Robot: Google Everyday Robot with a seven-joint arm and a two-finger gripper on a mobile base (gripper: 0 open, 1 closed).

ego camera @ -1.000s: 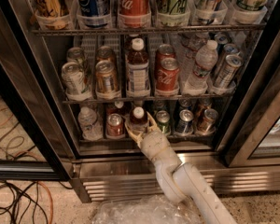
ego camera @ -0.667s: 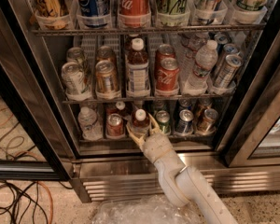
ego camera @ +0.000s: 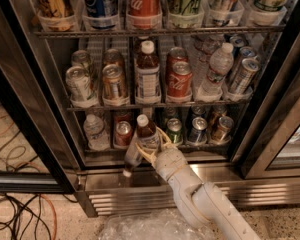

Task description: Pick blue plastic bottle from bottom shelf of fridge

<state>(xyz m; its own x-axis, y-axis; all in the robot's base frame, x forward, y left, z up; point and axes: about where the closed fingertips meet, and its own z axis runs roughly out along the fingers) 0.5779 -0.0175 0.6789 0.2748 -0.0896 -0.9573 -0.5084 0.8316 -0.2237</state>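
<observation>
Gripper (ego camera: 150,144): lower centre of frame, fingers clasped round the blue plastic bottle (ego camera: 146,129).
Change: the bottle has come forward off the bottom shelf (ego camera: 210,146).
Meaning: the grasp seems secure, and the bottle is likely being withdrawn.

The cream-white gripper (ego camera: 151,145), at the bottom shelf (ego camera: 210,144), clasps the blue plastic bottle (ego camera: 146,132): white cap, dark brown liquid, pale bluish label. A red can (ego camera: 123,132) and a green can (ego camera: 174,130) flank it.

One white-capped blue plastic bottle (ego camera: 148,134) is clasped by one two-finger gripper (ego camera: 151,143) at 6 o'clock. On the wire bottom shelf (ego camera: 210,145), four small front-row metal cans (ego camera: 174,130) and one clear water bottle (ego camera: 95,132) are counted.
</observation>
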